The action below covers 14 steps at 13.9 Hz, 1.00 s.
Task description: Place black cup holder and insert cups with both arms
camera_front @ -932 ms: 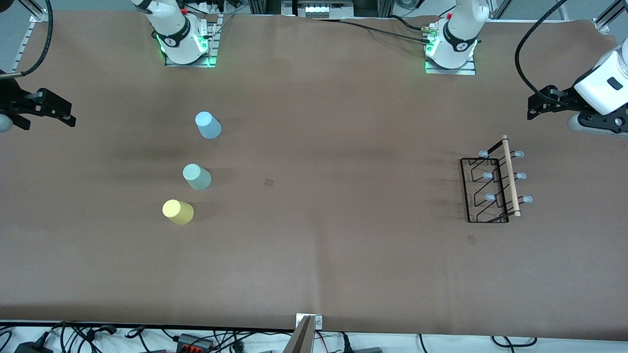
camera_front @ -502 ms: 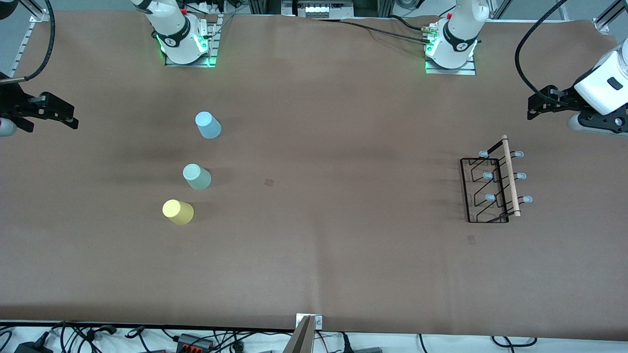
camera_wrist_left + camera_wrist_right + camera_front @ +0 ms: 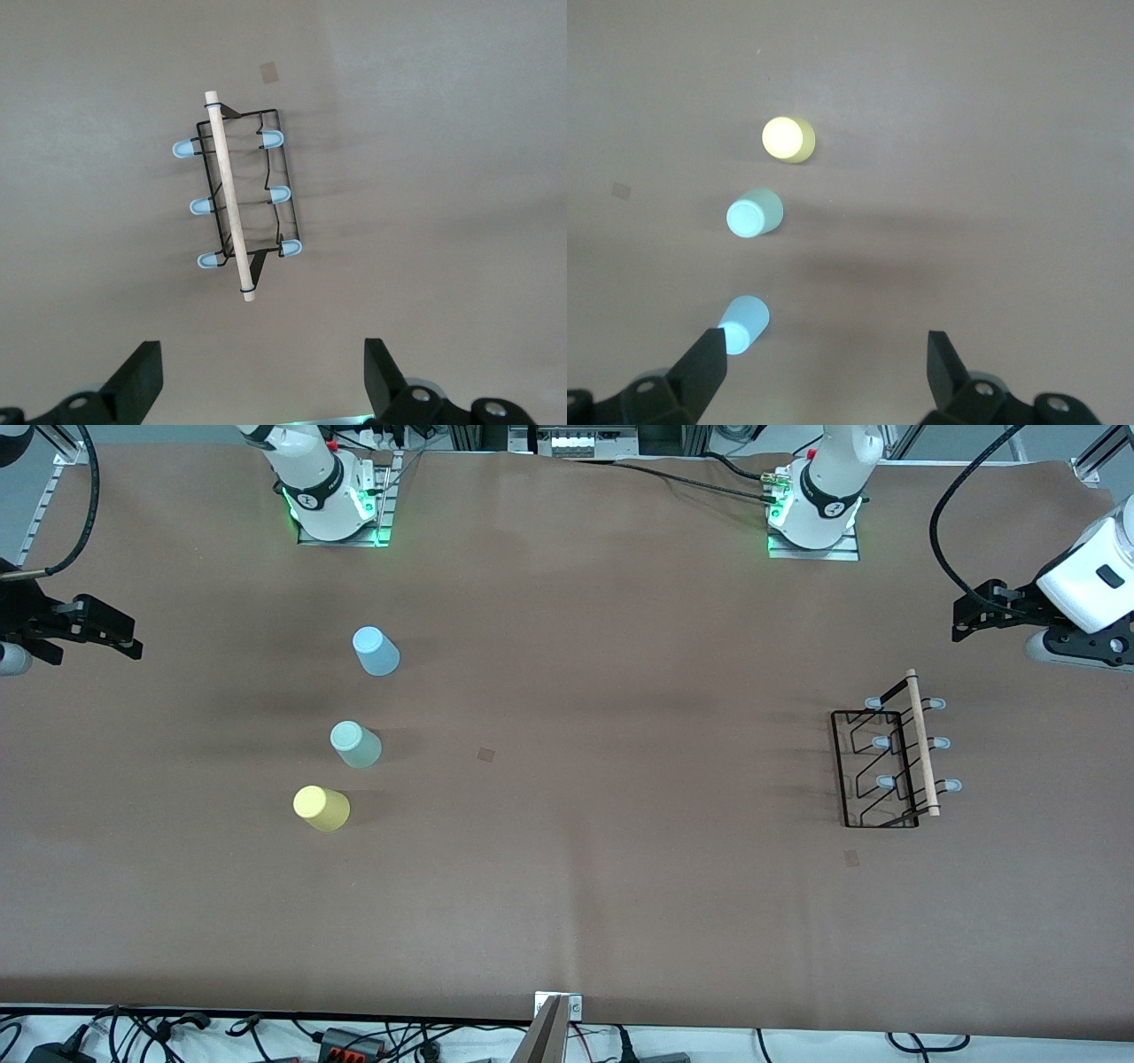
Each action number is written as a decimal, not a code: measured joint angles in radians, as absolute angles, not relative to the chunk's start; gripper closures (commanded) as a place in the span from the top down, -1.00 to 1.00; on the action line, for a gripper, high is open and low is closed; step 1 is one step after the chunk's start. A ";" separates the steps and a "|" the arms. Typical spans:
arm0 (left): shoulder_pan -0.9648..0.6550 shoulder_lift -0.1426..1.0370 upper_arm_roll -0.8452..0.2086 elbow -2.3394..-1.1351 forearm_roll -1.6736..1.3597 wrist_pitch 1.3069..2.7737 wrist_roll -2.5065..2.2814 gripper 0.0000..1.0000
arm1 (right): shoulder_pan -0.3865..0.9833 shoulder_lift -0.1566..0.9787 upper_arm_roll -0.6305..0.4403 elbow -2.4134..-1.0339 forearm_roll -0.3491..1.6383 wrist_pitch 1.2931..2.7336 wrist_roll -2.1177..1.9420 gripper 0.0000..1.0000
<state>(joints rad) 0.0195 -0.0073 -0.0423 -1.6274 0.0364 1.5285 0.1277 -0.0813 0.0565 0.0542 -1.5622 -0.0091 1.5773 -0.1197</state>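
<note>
The black cup holder [image 3: 889, 767] lies on the brown table toward the left arm's end, its wooden rod handle [image 3: 921, 742] on top. It is also in the left wrist view [image 3: 239, 204]. The light blue cup [image 3: 376, 651], pale green cup [image 3: 355, 745] and yellow cup [image 3: 321, 808] stand in a row toward the right arm's end. They also show in the right wrist view: blue [image 3: 743, 323], green [image 3: 754, 212], yellow [image 3: 788, 139]. My left gripper [image 3: 261, 381] hangs open and empty above the table beside the holder. My right gripper [image 3: 824, 376] is open and empty, high beside the cups.
Small dark square marks lie on the table near the middle [image 3: 485, 755] and beside the holder [image 3: 851, 857]. The arm bases [image 3: 337, 505] [image 3: 815, 514] stand at the back edge. Cables and a metal post [image 3: 551, 1032] line the front edge.
The right gripper has shifted slightly toward the cups. The left arm, the cups and the holder have not moved.
</note>
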 measured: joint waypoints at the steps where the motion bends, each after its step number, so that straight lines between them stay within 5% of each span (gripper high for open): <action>1: 0.020 -0.007 -0.042 -1.627 0.036 1.528 0.128 1.00 | -0.080 0.060 0.055 -1.573 -0.009 1.578 -0.120 1.00; 14: 0.025 0.000 -0.038 -1.629 0.036 1.525 0.128 1.00 | -0.048 0.120 0.062 -1.677 -0.009 1.623 -0.121 1.00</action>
<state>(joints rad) 0.0246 -0.0004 -0.0377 -1.6293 0.0364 1.5248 0.1278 -0.0477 0.1199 0.0615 -1.6770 -0.0091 1.6232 -0.1210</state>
